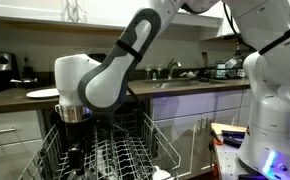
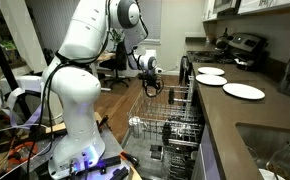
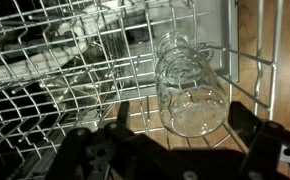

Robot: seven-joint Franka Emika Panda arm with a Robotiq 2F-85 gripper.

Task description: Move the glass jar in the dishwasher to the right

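The glass jar (image 3: 190, 85) is clear and lies tilted in the dishwasher's light-grey wire rack (image 3: 45, 70), its base towards the wrist camera. My gripper (image 3: 185, 120) is open, with a dark finger on each side of the jar's base and a gap to the glass on both sides. In both exterior views the gripper (image 1: 75, 128) (image 2: 151, 86) is above the pulled-out rack (image 1: 135, 150) (image 2: 175, 112). The jar itself cannot be made out in the exterior views.
White plates (image 2: 243, 91) (image 2: 210, 72) lie on the dark counter beside the dishwasher, and one also shows in an exterior view (image 1: 43, 93). Upright wire tines surround the jar. A sink (image 2: 275, 150) is set in the counter. White cabinets (image 1: 200, 125) flank the rack.
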